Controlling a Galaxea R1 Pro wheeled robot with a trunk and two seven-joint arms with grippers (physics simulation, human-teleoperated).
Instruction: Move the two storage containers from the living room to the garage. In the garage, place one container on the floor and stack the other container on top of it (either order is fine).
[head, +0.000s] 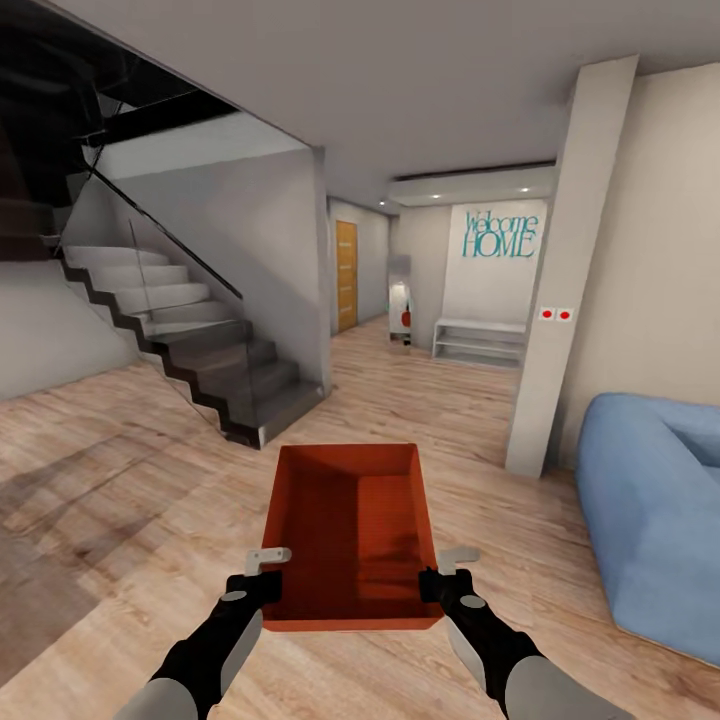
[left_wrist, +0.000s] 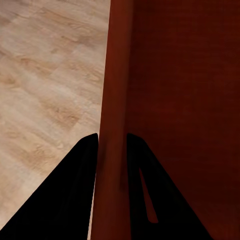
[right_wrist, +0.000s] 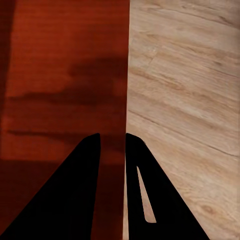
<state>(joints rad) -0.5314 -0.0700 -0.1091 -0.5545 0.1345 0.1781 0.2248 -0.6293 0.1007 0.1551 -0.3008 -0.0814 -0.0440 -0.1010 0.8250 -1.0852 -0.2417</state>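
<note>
A red-orange storage container (head: 352, 535) is held up in the air over the light wood-plank floor (head: 120, 470), open side up, right in front of the robot. The left gripper (left_wrist: 111, 150) pinches the bin's left wall, with one finger inside and one outside, and the right gripper (right_wrist: 112, 147) pinches its right wall the same way. Further off, a grey staircase (head: 190, 340) stands to the left, a blue sofa (head: 655, 520) sits to the right beside a pale pillar (head: 565, 270), and a far wall says "Welcome HOME" sign (head: 500, 235) above a low white shelf (head: 480, 342).
</note>
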